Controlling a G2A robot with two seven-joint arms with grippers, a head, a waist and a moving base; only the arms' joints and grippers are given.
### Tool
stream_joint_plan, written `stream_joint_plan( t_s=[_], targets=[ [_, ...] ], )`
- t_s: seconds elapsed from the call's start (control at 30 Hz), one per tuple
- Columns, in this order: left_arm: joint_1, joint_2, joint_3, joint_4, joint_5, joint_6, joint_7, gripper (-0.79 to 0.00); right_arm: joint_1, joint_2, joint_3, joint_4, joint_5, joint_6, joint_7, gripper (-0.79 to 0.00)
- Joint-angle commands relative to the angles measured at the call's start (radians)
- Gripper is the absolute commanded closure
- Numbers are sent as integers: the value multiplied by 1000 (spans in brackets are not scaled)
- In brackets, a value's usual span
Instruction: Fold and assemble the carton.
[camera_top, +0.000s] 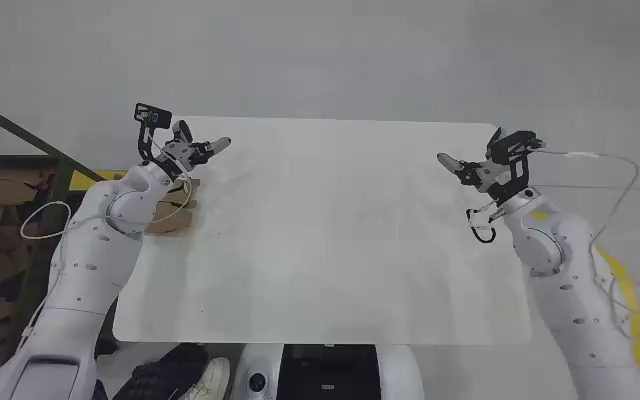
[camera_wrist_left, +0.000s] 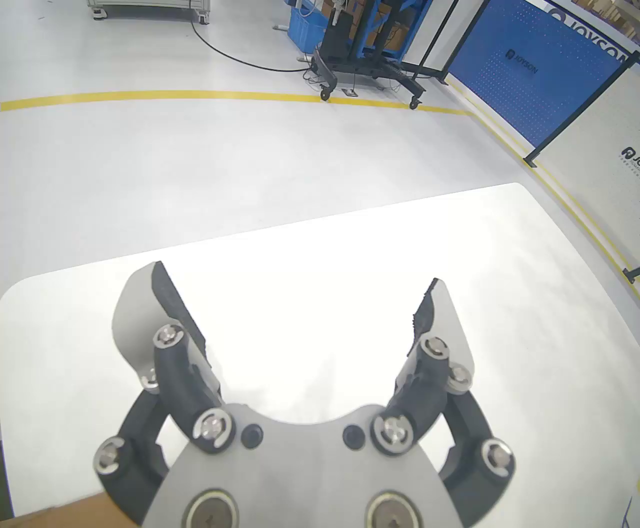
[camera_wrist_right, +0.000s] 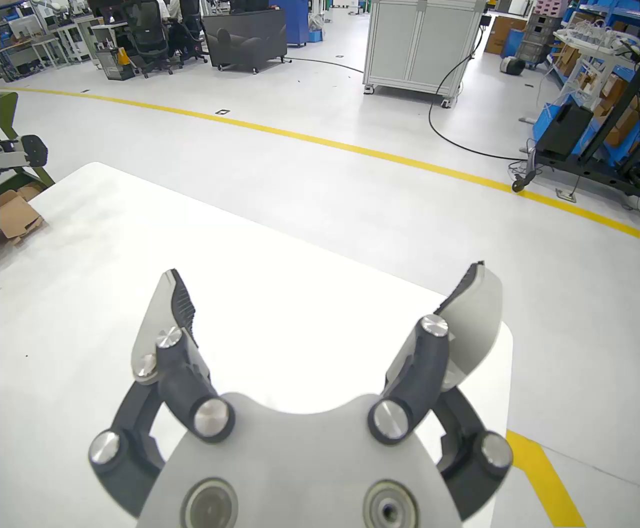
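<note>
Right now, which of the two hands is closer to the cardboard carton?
The left hand: the brown carton lies by that arm, at the same edge of the table. The right hand is at the opposite edge, with the whole tabletop between them.

Glossy white arms (camera_top: 100, 235), metal bits up front
Left tool (camera_wrist_left: 296, 280) and right tool (camera_wrist_right: 326, 270) match: silver plates, black links, dark ribbed pads (camera_wrist_right: 181, 300), shiny round screws (camera_wrist_left: 214, 429). Thin white cables (camera_top: 598, 155) loop off both wrists.
</note>
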Motion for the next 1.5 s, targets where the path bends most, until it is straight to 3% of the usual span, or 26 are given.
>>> stream_joint_plan(
  t_s=[0.0,0.63,0.87,1.17,1.47],
  targets=[
    [0,0,0,0,0,0,0,-785,0,0,0,0,0,0,0,-784],
    [17,1,-19,-11,-38,-16,-11,-785,0,0,0,0,0,0,0,-785],
    [69,29,-168,-28,-232,-116,-193,-785,0,0,0,0,0,0,0,-785],
    [135,74,-342,3,-529,-249,-550,-785,0,0,0,0,0,0,0,-785],
    [151,107,-443,100,-687,-253,-750,-785,0,0,0,0,0,0,0,-785]
  ],
)
